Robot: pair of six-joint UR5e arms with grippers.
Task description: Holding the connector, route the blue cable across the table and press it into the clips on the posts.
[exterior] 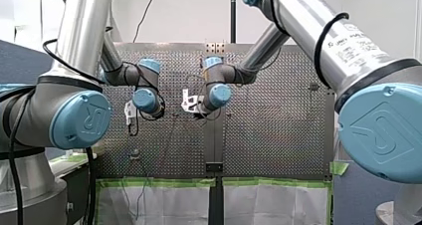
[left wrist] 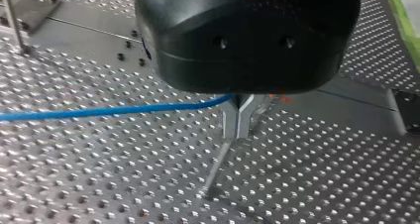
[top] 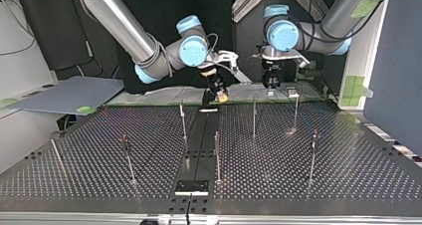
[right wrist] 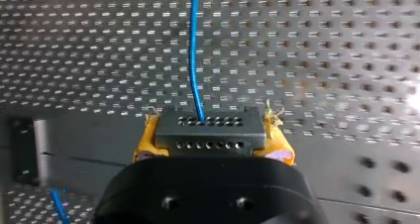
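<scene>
My right gripper [right wrist: 210,140] clamped its yellow pads [right wrist: 145,140] on the black, hole-studded connector [right wrist: 207,130] — upper centre in the top view; the thin blue cable [right wrist: 192,60] ran ahead from it. My left gripper [left wrist: 237,120] pinched that cable — fingers nearly together.

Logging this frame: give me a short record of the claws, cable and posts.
right claw: shut on the black connector, yellow pads at its sides
left claw: shut on the blue cable, a post right under it
cable path: leaves the connector, runs free over the perforated table
posts: several, upright on the table
cable seated on any post: cannot tell
</scene>
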